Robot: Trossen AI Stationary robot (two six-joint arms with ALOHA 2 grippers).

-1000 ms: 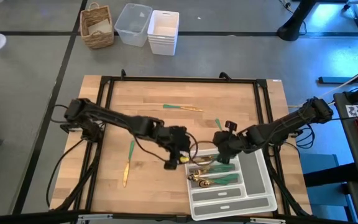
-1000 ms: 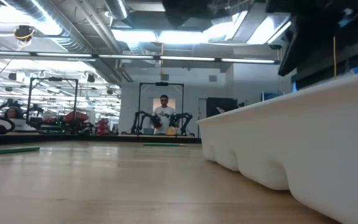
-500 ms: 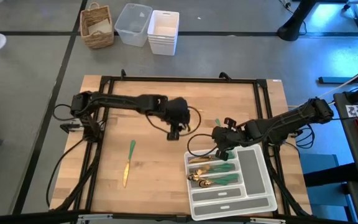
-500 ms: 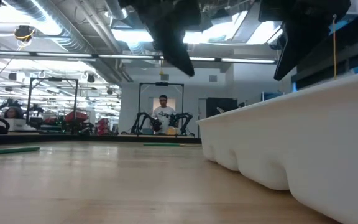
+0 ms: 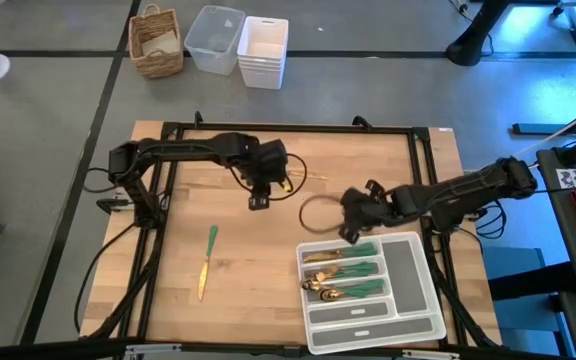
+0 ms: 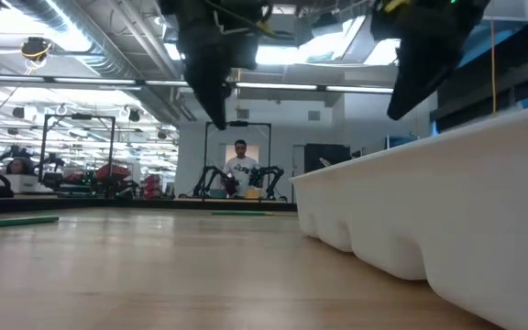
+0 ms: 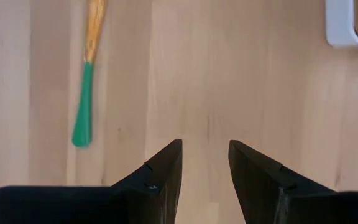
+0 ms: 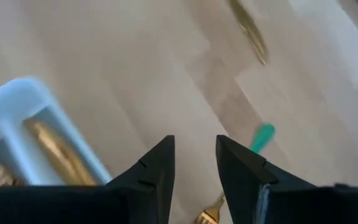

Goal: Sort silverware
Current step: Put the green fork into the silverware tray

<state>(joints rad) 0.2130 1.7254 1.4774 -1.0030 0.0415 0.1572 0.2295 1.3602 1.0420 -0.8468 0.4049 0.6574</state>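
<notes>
The left gripper (image 5: pixel 260 196) hangs open over the middle of the table; in its wrist view the left gripper (image 7: pixel 204 167) has bare wood between its fingers. A green-handled piece (image 7: pixel 85 93) lies flat beyond it. The right gripper (image 5: pixel 351 226) is open just off the far left corner of the white tray (image 5: pixel 413 300). In its wrist view the right gripper (image 8: pixel 194 165) shows a fork (image 8: pixel 263 134) on the wood, partly behind one finger. Several gold and green pieces (image 5: pixel 346 280) lie in the tray. A knife (image 5: pixel 207 259) lies alone to the left.
A gold tip (image 5: pixel 314 177) pokes out beside the left gripper toward the far side. A black frame (image 5: pixel 288 128) runs round the table. A basket (image 5: pixel 157 41) and plastic bins (image 5: pixel 239 44) stand on the floor beyond the far edge. A person (image 6: pixel 241 170) stands far back in the room.
The left gripper has pulled away from the tray's left side, travelling toward the far edge and somewhat left, to the middle of the table. The right gripper has drawn back off the tray's far left corner, a little toward the far edge.
</notes>
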